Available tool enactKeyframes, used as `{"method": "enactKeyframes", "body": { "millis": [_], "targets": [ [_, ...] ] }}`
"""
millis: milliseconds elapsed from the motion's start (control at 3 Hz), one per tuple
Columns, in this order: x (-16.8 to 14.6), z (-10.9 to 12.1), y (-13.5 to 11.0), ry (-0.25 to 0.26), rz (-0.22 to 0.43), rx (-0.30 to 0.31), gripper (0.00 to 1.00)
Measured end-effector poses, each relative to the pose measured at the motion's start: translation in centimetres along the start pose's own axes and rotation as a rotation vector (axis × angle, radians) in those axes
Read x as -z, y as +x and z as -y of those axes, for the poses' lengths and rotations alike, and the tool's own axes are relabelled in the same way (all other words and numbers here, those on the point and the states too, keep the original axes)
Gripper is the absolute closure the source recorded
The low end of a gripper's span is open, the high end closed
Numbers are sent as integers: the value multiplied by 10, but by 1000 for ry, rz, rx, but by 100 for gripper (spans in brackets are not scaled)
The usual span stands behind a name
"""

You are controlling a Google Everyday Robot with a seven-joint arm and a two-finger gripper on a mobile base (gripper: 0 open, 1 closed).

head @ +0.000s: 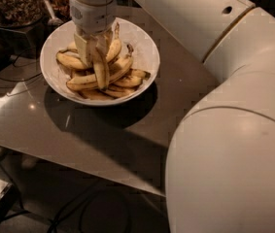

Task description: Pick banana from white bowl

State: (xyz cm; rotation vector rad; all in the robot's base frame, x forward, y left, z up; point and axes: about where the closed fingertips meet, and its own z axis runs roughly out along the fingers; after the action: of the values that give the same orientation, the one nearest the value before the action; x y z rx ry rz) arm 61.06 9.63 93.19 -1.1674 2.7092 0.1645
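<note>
— Where is the claw [94, 46], and how wide is it?

— It reaches straight down into the white bowl [149, 47], just above the middle of the heap. The jaws stand narrow, drawn in on one banana [101, 71], which they grip by its upper end.

— How does that banana sit?

— Nearly upright, its lower tip pointing down onto the pile. It is long, gently curved and dull yellow, with a matte skin and dark flecks.

— And the rest of the fruit?

— The other bananas [95, 79] lie flat and crisscrossed in the bowl. Several have brown spots and blackened tips.

— Describe the bowl.

— Round, wide and shallow, plain glossy white, with a smooth thin rim. It sits on the far left part of the tabletop [127, 140] and throws a dark shadow toward the near side.

— The tabletop's surface?

— Smooth, grey-brown, slightly reflective, with a bright patch at the left edge.

— Anything else?

— The arm [234, 130] fills the right side: large, rounded, cream-white shells with a satin finish. Behind the bowl stands a glass jar [10, 4] of rough brown bits. Dark cables [78, 212] trail on the floor below.
</note>
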Motion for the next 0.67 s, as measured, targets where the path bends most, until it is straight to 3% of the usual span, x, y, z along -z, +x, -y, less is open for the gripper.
{"method": "enactKeyframes", "body": {
  "millis": [667],
  "targets": [
    [53,-21,39,12,89,204,100]
  ]
}}
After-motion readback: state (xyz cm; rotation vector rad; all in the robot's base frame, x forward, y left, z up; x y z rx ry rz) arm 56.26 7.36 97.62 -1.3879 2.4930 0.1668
